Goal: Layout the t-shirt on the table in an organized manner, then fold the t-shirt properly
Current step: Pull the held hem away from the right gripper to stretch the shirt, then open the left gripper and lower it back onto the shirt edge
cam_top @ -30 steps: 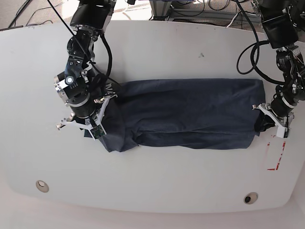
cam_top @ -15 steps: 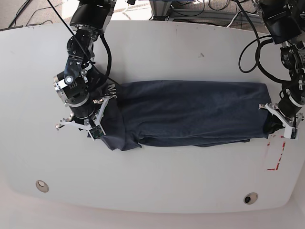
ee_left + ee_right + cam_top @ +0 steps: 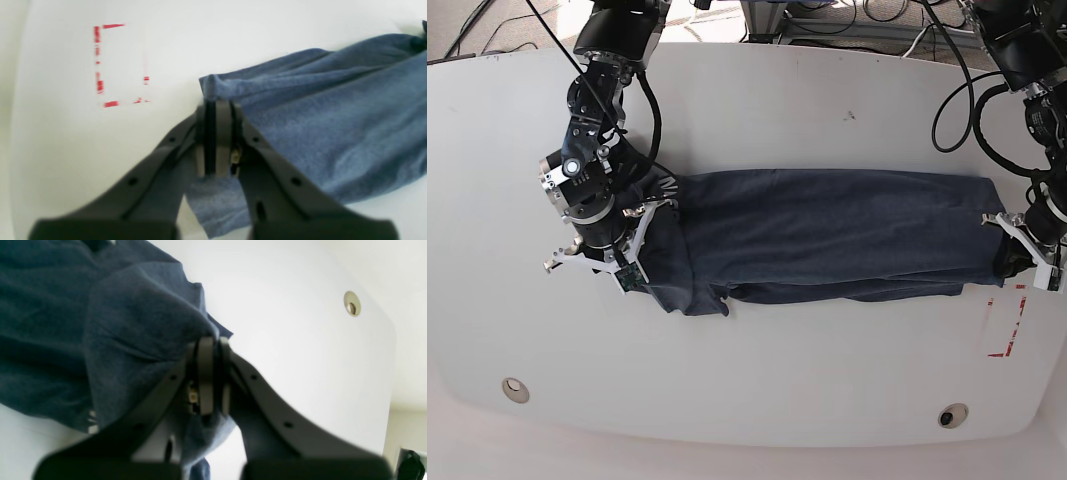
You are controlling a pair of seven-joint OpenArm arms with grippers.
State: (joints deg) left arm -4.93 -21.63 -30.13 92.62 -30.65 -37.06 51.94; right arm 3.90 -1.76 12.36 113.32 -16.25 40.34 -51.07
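Observation:
The dark navy t-shirt lies as a long horizontal band across the middle of the white table, stretched between both arms. In the base view my left gripper is at the shirt's right end. The left wrist view shows this left gripper shut on a corner of the t-shirt. My right gripper sits at the shirt's bunched left end. In the right wrist view the right gripper is shut on a fold of the t-shirt, with cloth hanging below the fingers.
A red rectangle outline is marked on the table just below the left gripper, and shows as a red outline in the left wrist view. Grommet holes sit front left and front right. Cables hang behind the table.
The left gripper has moved to the right in the base view, pulling the shirt's end with it. The shirt is longer and narrower now. The right arm has hardly moved.

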